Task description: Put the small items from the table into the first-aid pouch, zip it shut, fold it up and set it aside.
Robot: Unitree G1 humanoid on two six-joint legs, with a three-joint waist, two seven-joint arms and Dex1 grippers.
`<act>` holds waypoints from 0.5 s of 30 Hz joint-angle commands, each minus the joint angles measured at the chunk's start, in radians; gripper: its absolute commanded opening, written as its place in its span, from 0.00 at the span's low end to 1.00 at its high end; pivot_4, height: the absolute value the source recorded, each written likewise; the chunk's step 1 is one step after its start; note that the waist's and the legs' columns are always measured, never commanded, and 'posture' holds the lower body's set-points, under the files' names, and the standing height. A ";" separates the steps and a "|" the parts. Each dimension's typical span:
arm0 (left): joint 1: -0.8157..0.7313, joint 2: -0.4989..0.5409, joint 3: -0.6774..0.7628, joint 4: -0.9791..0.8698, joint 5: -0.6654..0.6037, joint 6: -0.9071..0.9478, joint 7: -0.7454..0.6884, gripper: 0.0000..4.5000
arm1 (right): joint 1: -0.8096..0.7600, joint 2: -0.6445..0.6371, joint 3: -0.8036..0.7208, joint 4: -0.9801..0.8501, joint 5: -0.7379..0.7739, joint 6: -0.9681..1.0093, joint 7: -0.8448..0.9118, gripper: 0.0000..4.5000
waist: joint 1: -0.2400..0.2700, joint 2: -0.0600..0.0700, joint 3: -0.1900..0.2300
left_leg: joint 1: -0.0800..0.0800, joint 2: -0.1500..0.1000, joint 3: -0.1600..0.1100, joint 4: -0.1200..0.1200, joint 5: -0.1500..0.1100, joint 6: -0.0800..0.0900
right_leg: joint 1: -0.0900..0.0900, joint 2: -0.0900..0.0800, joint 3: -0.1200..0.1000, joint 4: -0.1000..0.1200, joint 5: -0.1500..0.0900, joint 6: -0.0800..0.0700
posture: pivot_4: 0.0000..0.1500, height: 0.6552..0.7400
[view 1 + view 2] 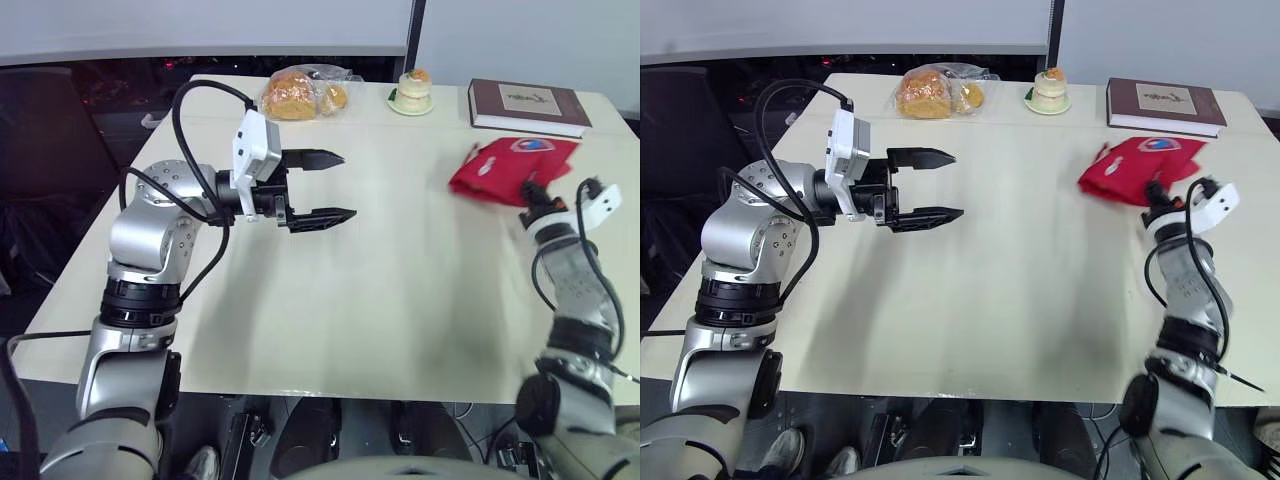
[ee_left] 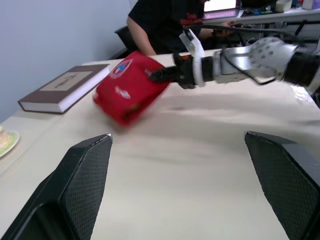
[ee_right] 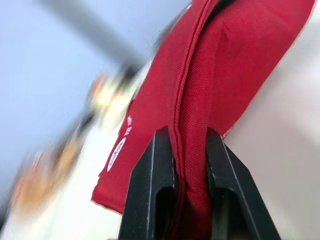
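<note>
The red first-aid pouch (image 1: 510, 168) is held folded above the table's right rear by its near edge. My right gripper (image 1: 532, 196) is shut on that edge; in the right wrist view both black fingers (image 3: 152, 195) pinch the red fabric (image 3: 220, 75). The left wrist view shows the pouch (image 2: 129, 88) with the right gripper (image 2: 161, 75) at its side. My left gripper (image 1: 330, 186) hovers open above the table's left-centre, nothing between its fingers (image 2: 82, 170).
A brown book (image 1: 527, 105) lies at the back right corner, just behind the pouch. A small cake on a plate (image 1: 411, 93) and bagged bread (image 1: 300, 93) sit along the back edge. A person in black (image 2: 165, 20) sits beyond the table's right side.
</note>
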 commanded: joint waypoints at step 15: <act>-0.003 -0.017 0.017 -0.005 0.013 -0.056 0.091 1.00 | -0.072 0.116 0.100 0.120 0.005 0.032 -0.121 0.65 | -0.058 0.002 0.001 | 0.000 0.003 0.006 -0.002 0.000 0.000 | -0.006 0.000 0.004 0.008 0.000 0.000 | 1.00 0.87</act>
